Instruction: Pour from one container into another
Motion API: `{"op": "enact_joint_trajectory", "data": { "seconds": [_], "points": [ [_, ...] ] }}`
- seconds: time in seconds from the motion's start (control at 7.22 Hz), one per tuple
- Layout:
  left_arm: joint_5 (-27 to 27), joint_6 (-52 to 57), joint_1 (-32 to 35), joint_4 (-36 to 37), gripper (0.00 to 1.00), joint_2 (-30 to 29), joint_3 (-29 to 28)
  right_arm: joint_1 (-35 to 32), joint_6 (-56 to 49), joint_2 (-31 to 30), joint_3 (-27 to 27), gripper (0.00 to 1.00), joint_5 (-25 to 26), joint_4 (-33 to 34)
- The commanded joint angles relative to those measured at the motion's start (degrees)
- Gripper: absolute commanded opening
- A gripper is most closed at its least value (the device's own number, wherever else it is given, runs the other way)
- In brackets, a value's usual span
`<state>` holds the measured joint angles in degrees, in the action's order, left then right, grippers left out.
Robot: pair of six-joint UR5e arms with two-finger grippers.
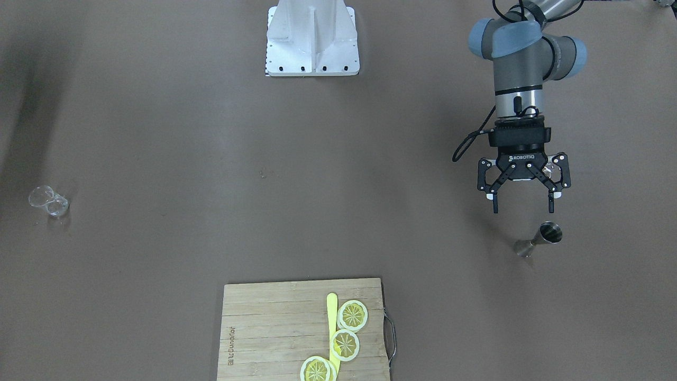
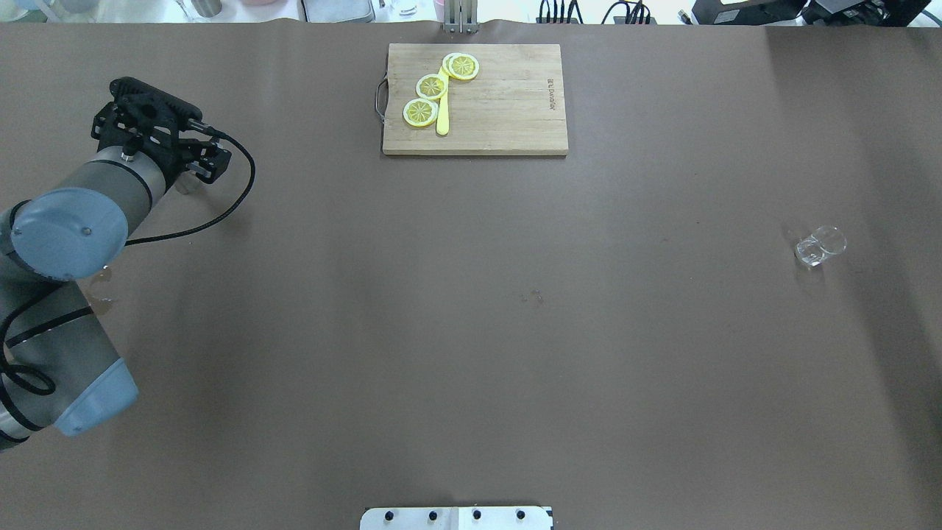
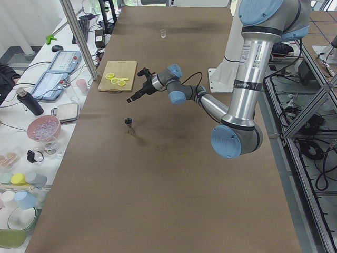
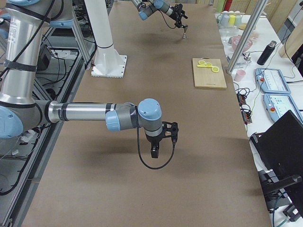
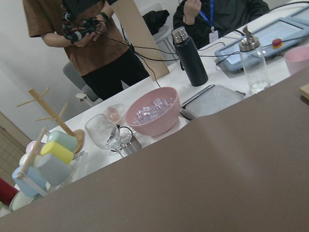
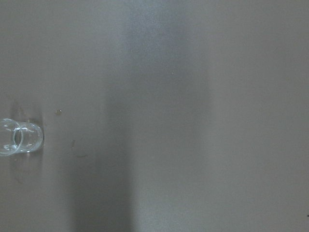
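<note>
Brown-covered table [image 1: 158,132] is bearing all items. Left gripper [image 1: 523,207]: fingers are standing wide apart, gripping nothing, hovering near the steel jigger [image 1: 539,241], which is standing upright on the table. Right gripper [image 4: 155,150]: fingers are standing wide apart; it is hanging over the table. Small clear glass [image 1: 48,201] is sitting well apart from the jigger, at the opposite end. Wooden cutting board [image 1: 264,328] is carrying three lemon slices [image 1: 352,315] and a yellow utensil [image 1: 332,312]

Seen from overhead, the brown surface [image 2: 471,331] carries a wooden cutting board [image 2: 508,110] at 12 o'clock by the far edge. A clear glass [image 2: 819,246] stands alone at 3 o'clock. A small metal measuring cup [image 1: 538,241] stands upright at about 10 o'clock. The white base plate [image 2: 456,518] sits at 6 o'clock.
</note>
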<state>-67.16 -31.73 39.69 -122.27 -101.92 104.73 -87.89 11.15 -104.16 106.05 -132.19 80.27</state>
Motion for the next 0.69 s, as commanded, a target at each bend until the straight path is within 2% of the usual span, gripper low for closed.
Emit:
{"op": "enact_joint_trajectory", "data": {
  "seconds": [0.0,0.14,0.28,0.55],
  "points": [
    [-13.5,9.9,4.9,0.1,0.97,0.0,2.1,0.1,-0.3,0.3,0.0,1.0,0.0,0.0],
    [-18.7,14.6,8.5,2.0,0.97,0.0,2.1,0.1,-0.3,0.3,-0.1,1.0,0.0,0.1],
    [-27.1,18.9,12.5,3.9,0.97,-0.3,2.1,0.2,-0.3,0.3,-0.1,1.0,0.1,0.1],
    [-37.2,23.2,17.7,8.3,0.97,-0.3,2.1,0.3,-0.3,0.4,-0.1,1.0,0.2,0.1]
  ]
}}
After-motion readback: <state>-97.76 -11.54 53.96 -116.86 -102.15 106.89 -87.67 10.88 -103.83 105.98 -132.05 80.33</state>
